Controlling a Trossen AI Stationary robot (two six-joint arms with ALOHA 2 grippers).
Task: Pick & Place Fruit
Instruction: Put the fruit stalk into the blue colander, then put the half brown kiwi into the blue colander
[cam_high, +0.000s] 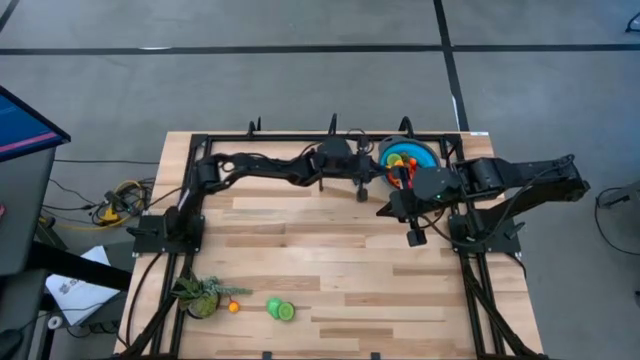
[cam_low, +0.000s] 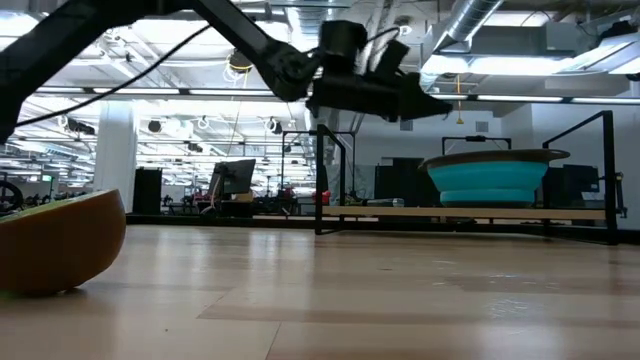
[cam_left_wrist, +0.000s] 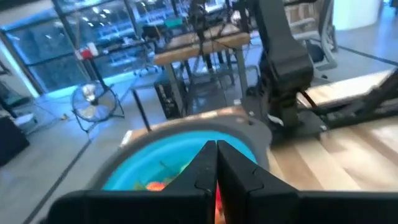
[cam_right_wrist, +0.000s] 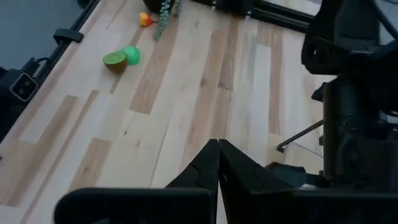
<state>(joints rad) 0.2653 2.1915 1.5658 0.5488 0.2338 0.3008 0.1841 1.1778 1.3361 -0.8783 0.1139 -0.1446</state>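
While both grippers are clenched empty, the left gripper (cam_high: 362, 192) and right gripper (cam_high: 414, 237), the remaining fruit (cam_high: 281, 310) far across the tabletop (cam_high: 330, 270) could be missed.

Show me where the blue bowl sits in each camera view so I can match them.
High view: blue bowl at the table's far edge, right of centre, between the two arms.
Low view: bowl in the right background, on the far edge.
Left wrist view: bowl fills the lower centre, just beyond the shut left end effector.
Right wrist view: not in it.
Shared landmark: the black table frame.
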